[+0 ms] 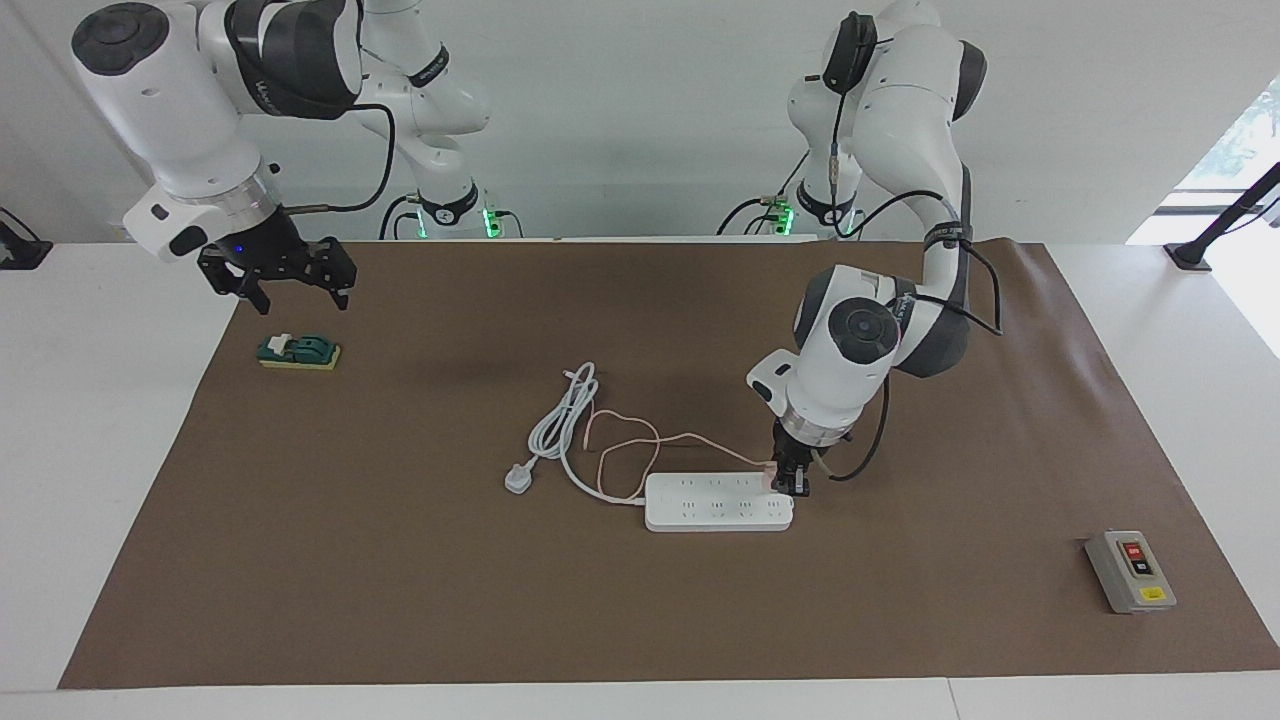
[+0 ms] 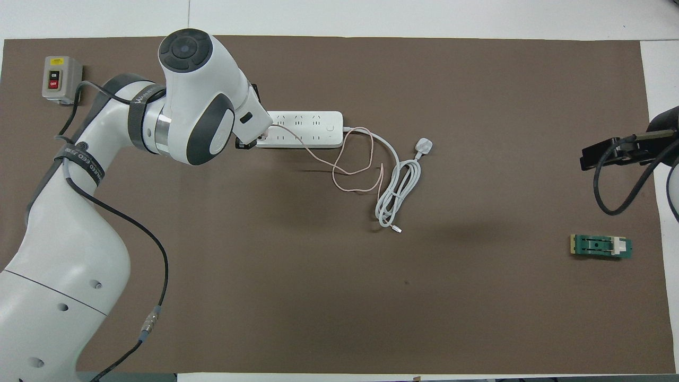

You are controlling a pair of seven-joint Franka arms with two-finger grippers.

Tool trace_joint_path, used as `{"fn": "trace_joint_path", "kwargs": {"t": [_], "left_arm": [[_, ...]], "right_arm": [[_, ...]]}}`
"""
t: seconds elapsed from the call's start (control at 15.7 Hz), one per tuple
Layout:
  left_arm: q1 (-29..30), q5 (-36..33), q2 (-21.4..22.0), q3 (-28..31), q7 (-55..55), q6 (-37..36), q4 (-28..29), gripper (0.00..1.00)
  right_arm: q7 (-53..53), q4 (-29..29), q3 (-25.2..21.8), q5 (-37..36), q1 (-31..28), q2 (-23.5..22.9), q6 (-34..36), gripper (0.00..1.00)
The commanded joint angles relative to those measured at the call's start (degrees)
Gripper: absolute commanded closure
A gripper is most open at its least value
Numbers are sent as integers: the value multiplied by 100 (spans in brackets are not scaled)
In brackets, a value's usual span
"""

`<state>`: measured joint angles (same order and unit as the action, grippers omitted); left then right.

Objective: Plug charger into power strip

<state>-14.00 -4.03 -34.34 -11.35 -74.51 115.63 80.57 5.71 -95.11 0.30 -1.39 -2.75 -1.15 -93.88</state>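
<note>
Charger [image 1: 770, 477], under the closed, empty left gripper [image 1: 790, 483], sits at the power strip's [image 1: 718, 502] end socket, upright for pressing in. Right gripper [image 1: 277, 272] waits spread apart above the green block [image 1: 299, 352].

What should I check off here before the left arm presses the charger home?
1. Left pincer shut empty, over charger: ok.
2. Charger over strip, at its left-arm end: ok.
3. Prongs lined up with a socket: cannot tell, hidden by the pincer.
4. Pink cable slack, looping across the white cord: ok.
5. Right pincer open, waiting above the green block, away from the strip: ok.
</note>
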Motion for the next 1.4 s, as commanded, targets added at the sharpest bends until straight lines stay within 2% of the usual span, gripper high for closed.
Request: {"fn": "trace_joint_path", "kwargs": {"t": [0.0,0.77,1.34], "left_arm": [[-23,-45,77,1,16,92,257,100],[-15,-36,147,1,33,56,424,100],[-15,-89,112,1,-257,460,442,100]], "right_arm": [[9,-42,67,-72,-68,79,63,0],[9,-42,67,-81,-68,79,63,0],[9,-42,67,-81,-77,79,63,0]]}}
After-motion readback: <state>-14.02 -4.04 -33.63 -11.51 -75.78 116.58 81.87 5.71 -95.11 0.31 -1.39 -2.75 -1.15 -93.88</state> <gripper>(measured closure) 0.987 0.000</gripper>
